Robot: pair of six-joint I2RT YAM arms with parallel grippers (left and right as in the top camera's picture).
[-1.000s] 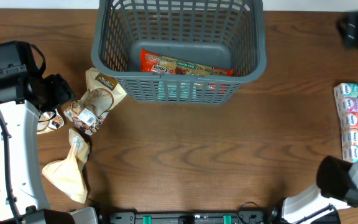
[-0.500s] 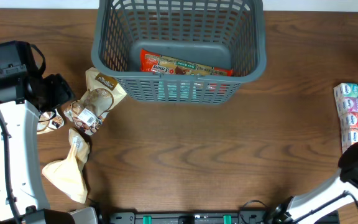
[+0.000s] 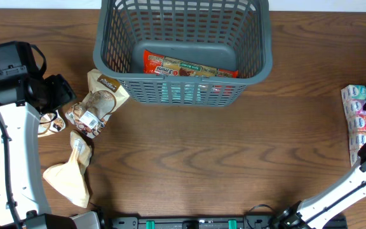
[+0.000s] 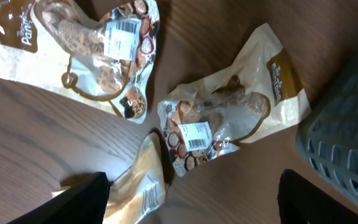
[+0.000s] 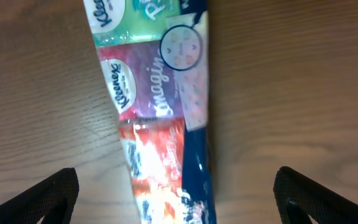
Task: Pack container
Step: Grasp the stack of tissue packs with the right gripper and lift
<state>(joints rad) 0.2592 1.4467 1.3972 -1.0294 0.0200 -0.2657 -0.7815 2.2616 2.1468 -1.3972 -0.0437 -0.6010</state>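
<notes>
— Left fingers (image 4: 86, 199) first, on the left wrist camera: how do they stand?

— Spread wide and holding nothing, hanging above three cream-and-brown plastic snack pouches (image 4: 229, 118) that lie flat on the brown wooden worktop (image 4: 30, 137). I'd guess they are lining up over the middle pouch. It lies nearest the large dark grey slotted plastic basket (image 4: 347, 143), whose corner shows at the right.

— And the right wrist camera?

— Right fingers (image 5: 42, 196) are spread too, and empty. One tip is on each side of a long, multicoloured, plastic-wrapped pack of tissues (image 5: 160, 112), and neither touches it. Straddling the pack across its narrow width looks like the sensible way to close on it.

— From overhead?

— The basket sits upright at the far middle of the worktop, open side up. One red-orange foil snack packet (image 3: 189, 65) lies on its floor. The pouches lie just beside its front left corner, and the tissues are well apart from it at the right edge. So each arm has goods on its own side. Most of the packing, I judge, is not yet done.
</notes>
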